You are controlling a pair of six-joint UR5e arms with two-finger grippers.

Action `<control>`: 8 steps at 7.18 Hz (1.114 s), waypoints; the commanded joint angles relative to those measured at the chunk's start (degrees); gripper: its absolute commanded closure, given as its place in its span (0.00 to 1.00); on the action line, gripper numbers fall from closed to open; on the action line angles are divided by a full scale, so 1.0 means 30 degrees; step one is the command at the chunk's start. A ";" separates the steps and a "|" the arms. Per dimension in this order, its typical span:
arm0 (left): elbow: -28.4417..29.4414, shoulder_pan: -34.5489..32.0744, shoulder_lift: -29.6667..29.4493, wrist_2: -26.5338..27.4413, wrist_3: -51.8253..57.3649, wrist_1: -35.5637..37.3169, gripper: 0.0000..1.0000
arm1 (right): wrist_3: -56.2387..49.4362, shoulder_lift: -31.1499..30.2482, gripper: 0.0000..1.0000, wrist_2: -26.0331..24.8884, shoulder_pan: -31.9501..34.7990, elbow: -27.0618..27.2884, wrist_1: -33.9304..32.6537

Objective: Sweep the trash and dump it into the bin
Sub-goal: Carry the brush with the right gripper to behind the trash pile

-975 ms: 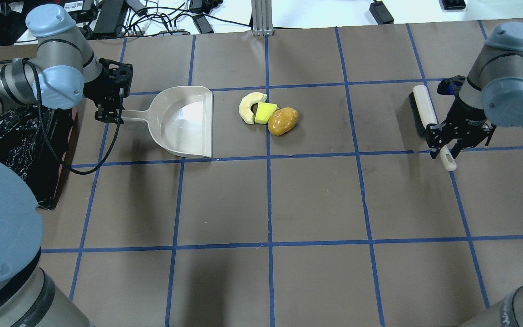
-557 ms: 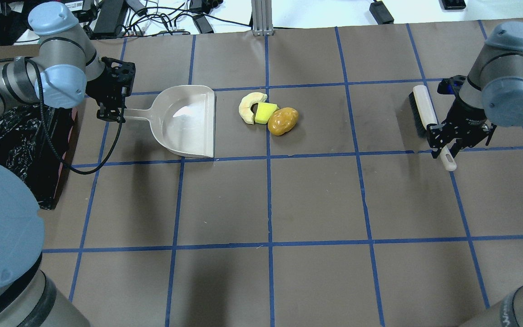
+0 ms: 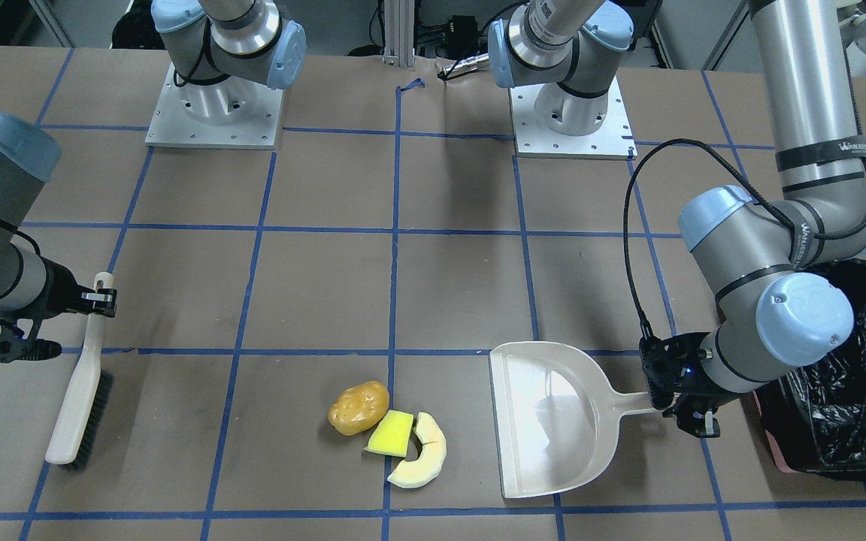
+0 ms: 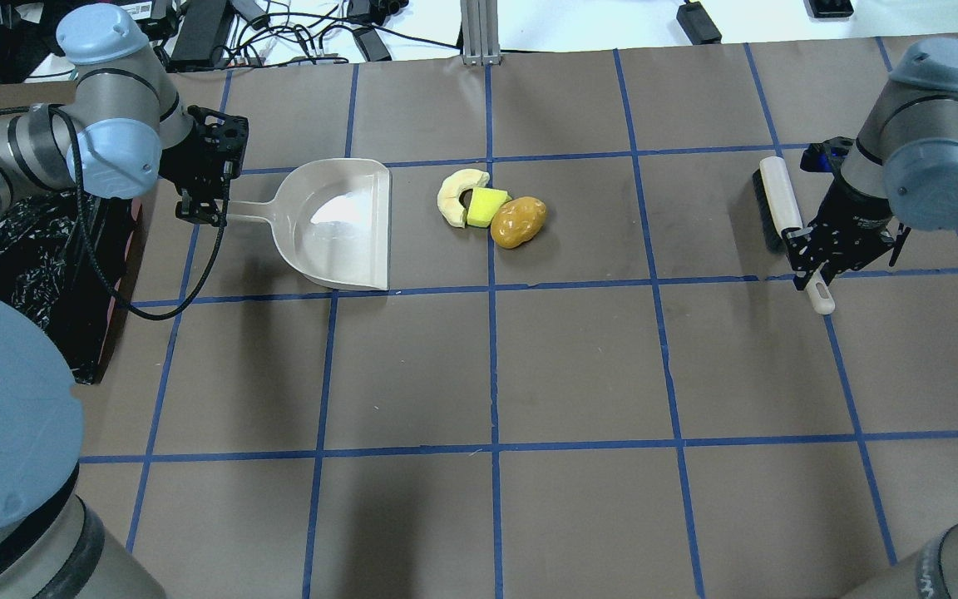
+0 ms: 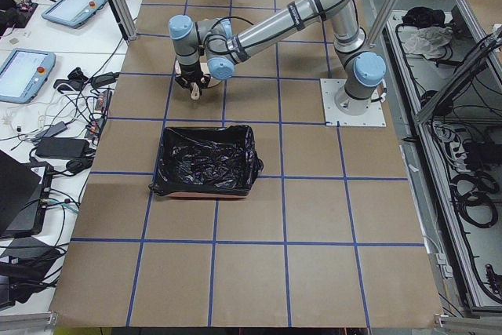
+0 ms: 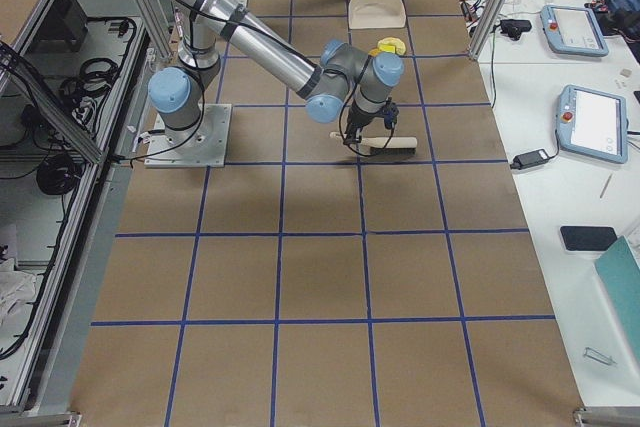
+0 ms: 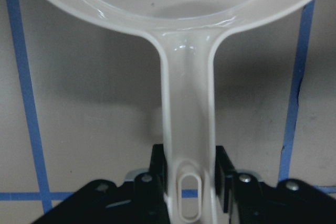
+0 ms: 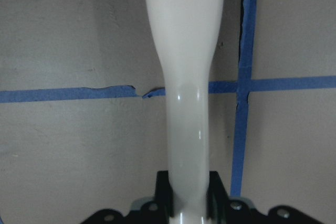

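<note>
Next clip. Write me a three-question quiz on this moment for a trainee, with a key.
1. True or false: the potato, yellow wedge and rind slice already lie inside the dustpan.
2. What is the right claw doing? A) shut on the dustpan's handle B) shut on the brush handle C) open, holding nothing
3. Fill in: the trash piece nearest the dustpan's open edge is the ____.
Key: 1 false; all three rest on the table beside it. 2 B; the left claw is the one shut on the dustpan. 3 rind slice.
</note>
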 commanded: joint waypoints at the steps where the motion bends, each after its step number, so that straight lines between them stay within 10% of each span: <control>1: 0.0174 -0.0029 -0.0057 0.0036 -0.0011 -0.0001 0.77 | -0.0080 -0.0407 1.00 0.0118 0.0087 -0.0069 0.0062; 8: 0.0352 -0.0351 -0.0117 0.0065 -0.0069 -0.0206 0.77 | 0.6998 0.0085 1.00 0.3454 0.5849 -0.1648 0.0737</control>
